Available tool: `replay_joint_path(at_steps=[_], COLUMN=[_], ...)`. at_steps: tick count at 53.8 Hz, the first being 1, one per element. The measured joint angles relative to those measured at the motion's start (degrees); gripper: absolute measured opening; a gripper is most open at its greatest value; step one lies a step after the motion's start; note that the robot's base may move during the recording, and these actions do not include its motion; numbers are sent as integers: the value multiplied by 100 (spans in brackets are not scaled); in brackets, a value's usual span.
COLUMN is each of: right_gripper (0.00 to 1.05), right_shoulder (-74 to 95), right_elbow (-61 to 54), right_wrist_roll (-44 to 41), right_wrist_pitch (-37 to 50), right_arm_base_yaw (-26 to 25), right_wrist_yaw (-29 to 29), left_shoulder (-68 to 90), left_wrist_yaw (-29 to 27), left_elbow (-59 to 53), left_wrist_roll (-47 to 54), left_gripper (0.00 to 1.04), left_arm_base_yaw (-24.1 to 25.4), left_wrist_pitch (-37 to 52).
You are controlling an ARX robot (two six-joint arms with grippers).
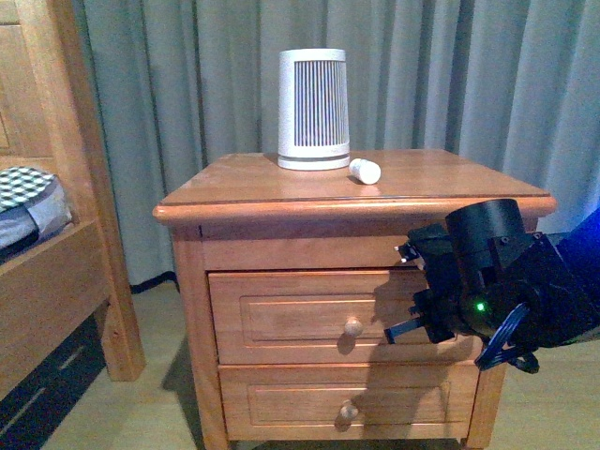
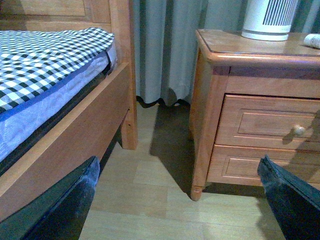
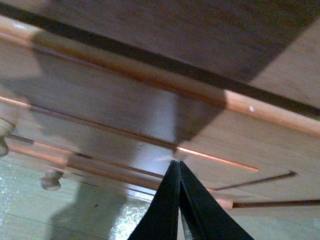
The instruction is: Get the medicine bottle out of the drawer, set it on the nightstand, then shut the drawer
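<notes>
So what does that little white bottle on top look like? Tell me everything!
The medicine bottle is small, white and looks like plastic, with a rounded end facing the camera. It lies on its side on the flat top of the nightstand, not standing up. It rests just right of the tall ribbed white device, very close to its base; whether they touch is unclear. No gripper holds it. The left wrist view shows only its edge. No label is readable.

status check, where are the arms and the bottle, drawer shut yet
Right end effector shut, tips against upper drawer front. Left end effector open, empty, low near the floor. Bottle lying on nightstand. Drawer looks closed.
</notes>
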Motion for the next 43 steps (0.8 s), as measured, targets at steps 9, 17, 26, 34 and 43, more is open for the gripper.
replay_joint_path(at_steps=[9, 17, 26, 34, 43], right_gripper=[3, 3, 3, 3, 3], right_shoulder=[7, -579, -2085, -3943, -6426], right_elbow=[-22, -942, -2354, -3484, -4448], right_wrist_roll=[188, 1102, 2127, 2640, 2916], right_wrist_pitch=[37, 459, 964, 964, 391], right_arm_base_yaw=[0, 42, 52, -234, -769], right_wrist_yaw=[-111, -647, -1377, -1941, -2575], left_shoulder=[0, 0, 0, 0, 0], left_wrist_yaw=[2, 2, 2, 2, 2], left_elbow=[0, 0, 0, 0, 0], left_wrist_roll=[-2, -2, -2, -2, -2], left_gripper=[98, 98, 98, 98, 98], left_arm_base_yaw=[0, 0, 0, -2, 0], left_wrist_pitch=[0, 0, 0, 0, 0])
